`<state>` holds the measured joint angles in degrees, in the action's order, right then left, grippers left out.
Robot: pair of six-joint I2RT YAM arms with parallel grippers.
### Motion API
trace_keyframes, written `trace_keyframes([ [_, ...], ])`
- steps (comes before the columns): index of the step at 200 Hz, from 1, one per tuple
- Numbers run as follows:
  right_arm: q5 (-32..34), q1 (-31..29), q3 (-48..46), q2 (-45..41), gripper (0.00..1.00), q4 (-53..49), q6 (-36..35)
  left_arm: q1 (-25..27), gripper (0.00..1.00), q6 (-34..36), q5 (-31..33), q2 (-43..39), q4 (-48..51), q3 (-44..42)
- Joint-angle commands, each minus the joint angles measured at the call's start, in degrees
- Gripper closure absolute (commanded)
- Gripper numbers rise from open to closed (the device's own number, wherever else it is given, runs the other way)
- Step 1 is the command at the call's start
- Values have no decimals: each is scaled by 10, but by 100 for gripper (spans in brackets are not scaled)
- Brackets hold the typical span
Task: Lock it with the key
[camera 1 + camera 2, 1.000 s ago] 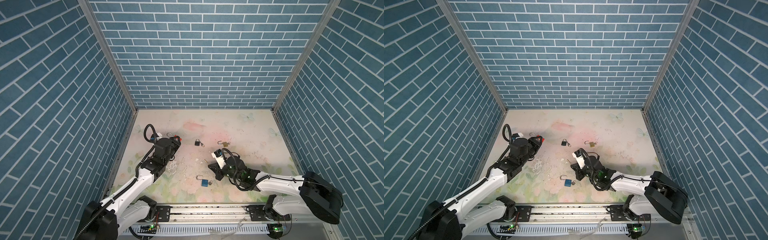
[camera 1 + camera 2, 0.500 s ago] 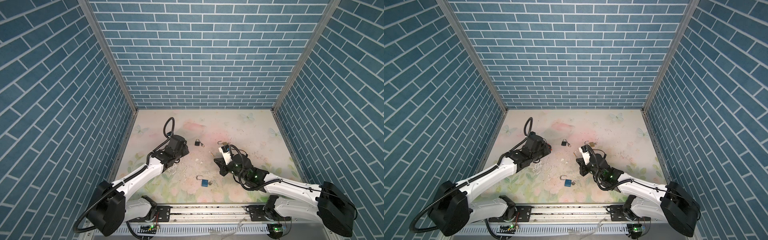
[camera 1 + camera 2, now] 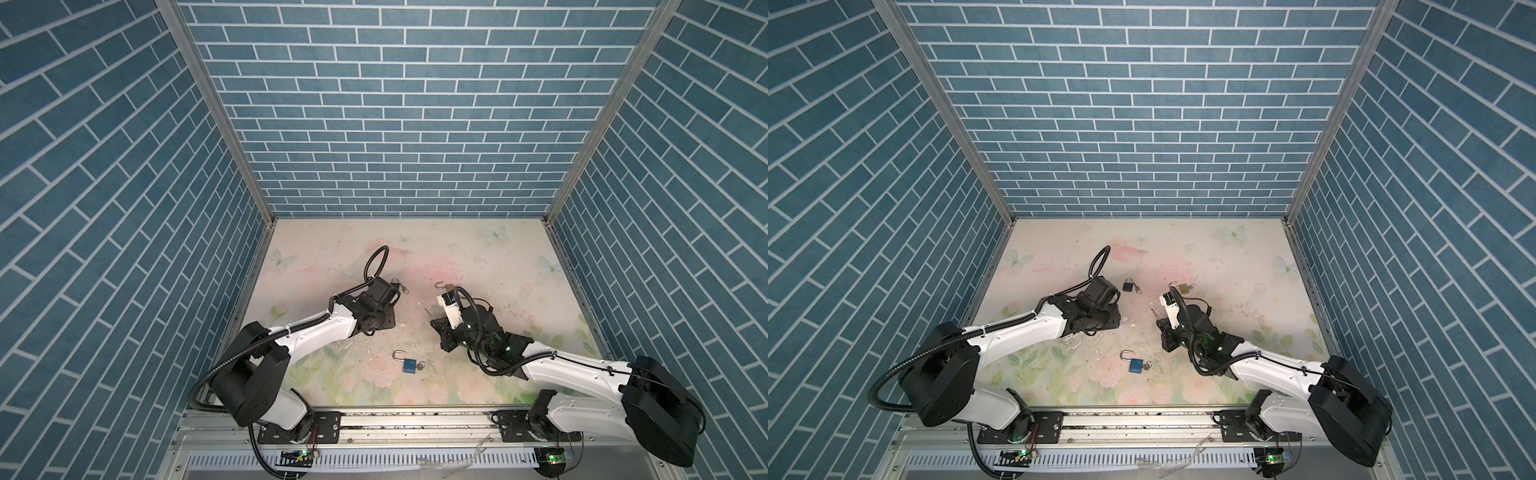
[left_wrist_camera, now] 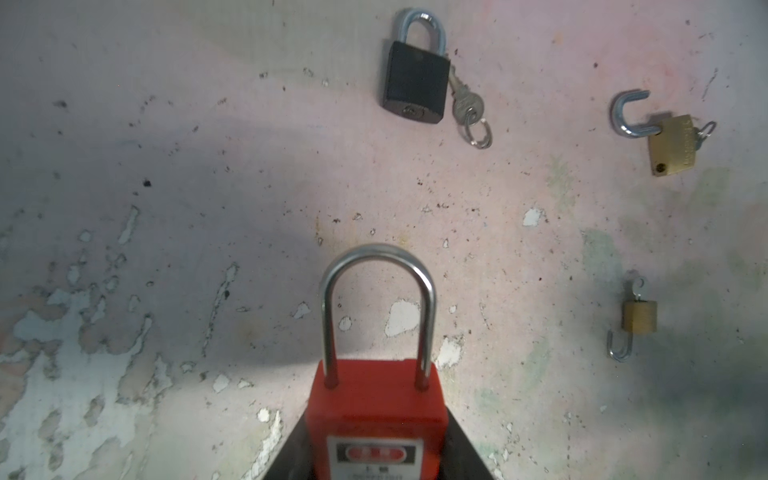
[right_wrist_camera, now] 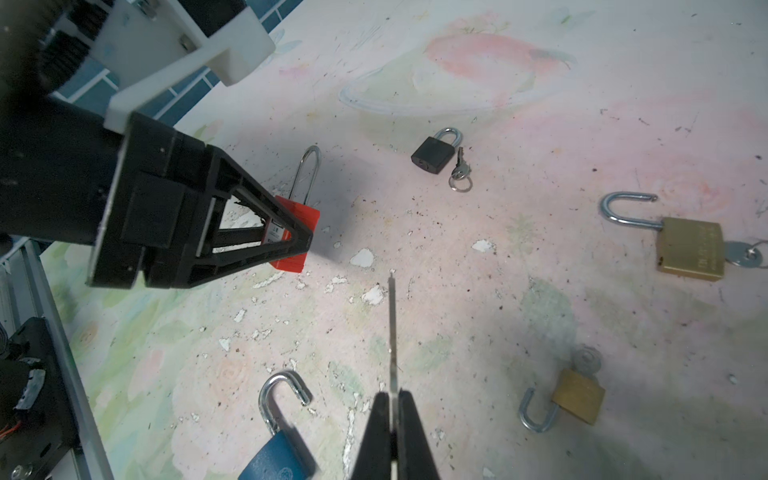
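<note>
My left gripper (image 4: 376, 451) is shut on a red padlock (image 4: 376, 415) by its body. Its long steel shackle (image 4: 378, 257) points away from the wrist, with both legs in the body. In the right wrist view the red padlock (image 5: 296, 232) shows behind the left fingers (image 5: 305, 243), low over the table. My right gripper (image 5: 391, 401) is shut on a thin key (image 5: 391, 324). Its blade sticks out forward, a short way from the padlock. In both top views the left gripper (image 3: 384, 328) (image 3: 1115, 322) faces the right gripper (image 3: 434, 322) (image 3: 1158, 322) across a small gap. The padlock is hidden there.
A black padlock (image 4: 415, 83) (image 3: 1128, 286) with a key beside it lies farther back. A large brass padlock (image 5: 690, 249) (image 3: 449, 286) and a small brass one (image 5: 577, 395) lie open to the right. An open blue padlock (image 3: 409, 365) (image 5: 276, 457) lies nearer the front rail.
My left arm has swung from the back left toward the centre and front, carrying the red padlock down near the table. The right gripper with the key has hardly shifted.
</note>
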<state>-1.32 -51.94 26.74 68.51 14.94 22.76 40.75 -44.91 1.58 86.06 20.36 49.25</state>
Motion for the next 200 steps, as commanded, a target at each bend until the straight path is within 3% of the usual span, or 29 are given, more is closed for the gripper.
trace_keyframes([
  [1, -10, 2, 21, 9, 100, 5, 18, 3, 100, -41, -22, 16, -28, -1],
  [46, -14, 2, 17, 19, 100, 18, 19, 5, 100, -106, -51, 62, -50, 2],
  [98, -19, 3, 14, 24, 100, 25, 17, 8, 100, -122, -51, 80, -53, 1],
  [162, -19, 6, 8, 18, 100, 29, 17, 20, 93, -59, -31, 96, -12, 32],
  [200, -17, 8, 6, 13, 100, 24, 17, 26, 81, -10, -12, 107, 15, 43],
])
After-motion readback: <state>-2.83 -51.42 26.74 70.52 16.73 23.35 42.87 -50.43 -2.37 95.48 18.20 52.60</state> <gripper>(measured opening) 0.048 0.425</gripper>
